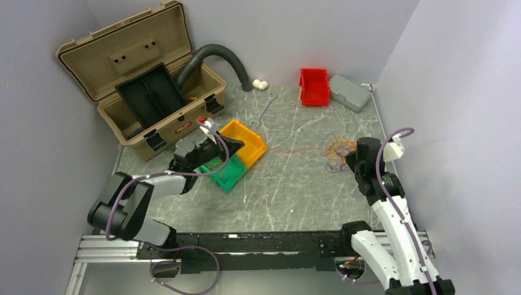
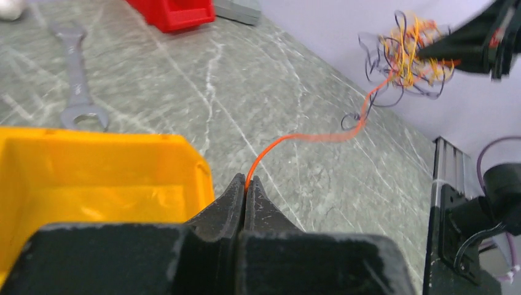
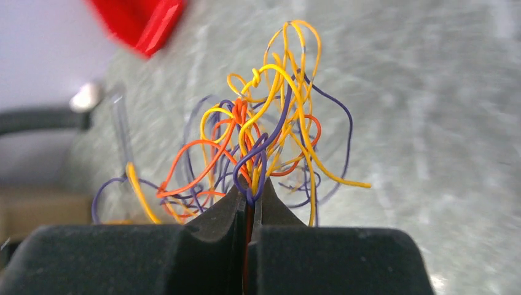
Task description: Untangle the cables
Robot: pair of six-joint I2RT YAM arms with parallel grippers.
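Presently, the cables point(image 1: 340, 150) sit as a small knot right of centre in the overhead view, near the right edge of the table point(image 1: 295, 190).

Right gripper point(image 3: 250, 198): jaws clenched on the base of the knot. Orange, yellow and dark purple loops fan out above its fingertips at the centre of the right wrist view.

Left gripper point(image 2: 246, 184): jaws pressed together on a single orange strand point(image 2: 307, 136). The strand leaves the fingertips at lower centre of the left wrist view. It runs in a loose curve to the upper right and enters the knot there.

Yellow bin point(image 2: 92, 178): just beside the left gripper, lower left of that view. A green bin point(image 1: 227, 175) lies against it in the overhead view, left of centre.

Wrench point(image 1: 264, 110): flat on the table, above centre. Red bin point(image 1: 314, 86) and grey case point(image 1: 350, 92): side by side at upper right. Open tan toolbox point(image 1: 141, 80): upper left, with a dark ribbed hose point(image 1: 215, 55) arching beside it.
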